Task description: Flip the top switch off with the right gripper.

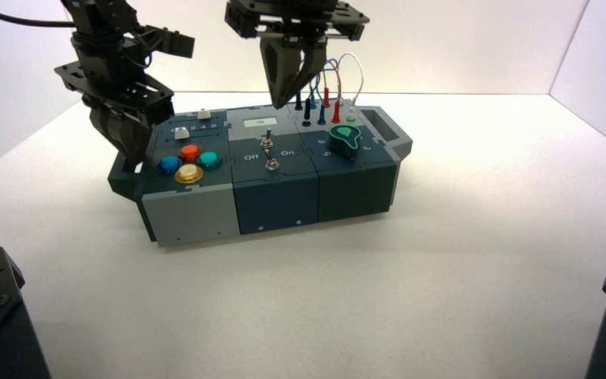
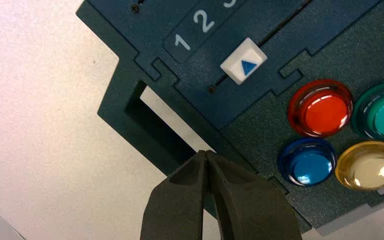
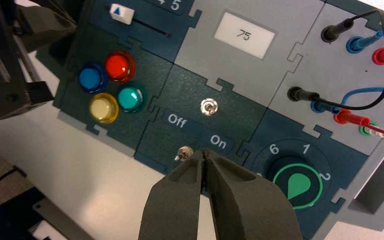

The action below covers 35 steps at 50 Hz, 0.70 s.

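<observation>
On the white worktop (image 1: 473,237), my black two-fingered right end effector (image 1: 288,96), fingers pressed together and empty, hovers above the dark box's tiny silver top switch (image 3: 208,106), approach and sideways nudge toward "Off" pending.

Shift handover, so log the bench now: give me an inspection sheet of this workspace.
Surface: white table, box standing on it.
Job's things: top switch and lower switch, between the Off and On labels; lever positions not clear.
Clutter: nothing seen.
Grippers: right gripper shut, hanging above the box's middle, touching nothing; left gripper shut, by the box's left handle.
Cables: black, blue, red, white leads plugged in at the box's back right.
Surroundings: white walls; dark robot parts in the near corners.
</observation>
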Available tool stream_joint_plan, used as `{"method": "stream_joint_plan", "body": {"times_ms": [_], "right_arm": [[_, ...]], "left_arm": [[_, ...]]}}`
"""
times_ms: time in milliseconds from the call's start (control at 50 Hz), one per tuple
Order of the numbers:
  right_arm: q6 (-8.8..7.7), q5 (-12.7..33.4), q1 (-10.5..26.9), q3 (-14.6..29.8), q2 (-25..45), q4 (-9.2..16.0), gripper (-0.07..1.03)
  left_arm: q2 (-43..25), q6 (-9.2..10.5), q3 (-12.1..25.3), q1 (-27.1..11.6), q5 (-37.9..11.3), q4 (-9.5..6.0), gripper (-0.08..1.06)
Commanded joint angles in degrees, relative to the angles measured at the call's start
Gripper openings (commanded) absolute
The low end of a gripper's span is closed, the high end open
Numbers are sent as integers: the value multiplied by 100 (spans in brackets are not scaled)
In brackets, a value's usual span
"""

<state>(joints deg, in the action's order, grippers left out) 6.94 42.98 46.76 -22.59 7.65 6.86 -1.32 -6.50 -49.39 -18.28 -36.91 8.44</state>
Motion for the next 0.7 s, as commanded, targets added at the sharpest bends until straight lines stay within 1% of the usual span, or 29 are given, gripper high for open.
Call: {"method": "stream_joint_plan", "body": {"times_ms": [20, 260, 700], "right_arm": [[-9, -79, -26, 105, 105, -44, -2], [-9, -88, -18, 255, 378, -53, -2], [-9, -105, -18, 422, 448, -53, -2]], "left_arm": [[-35, -9, 70, 62, 53, 18, -3], [-105, -18, 79, 53, 158, 18, -3], [-220, -35, 79, 62, 290, 26, -3]]}}
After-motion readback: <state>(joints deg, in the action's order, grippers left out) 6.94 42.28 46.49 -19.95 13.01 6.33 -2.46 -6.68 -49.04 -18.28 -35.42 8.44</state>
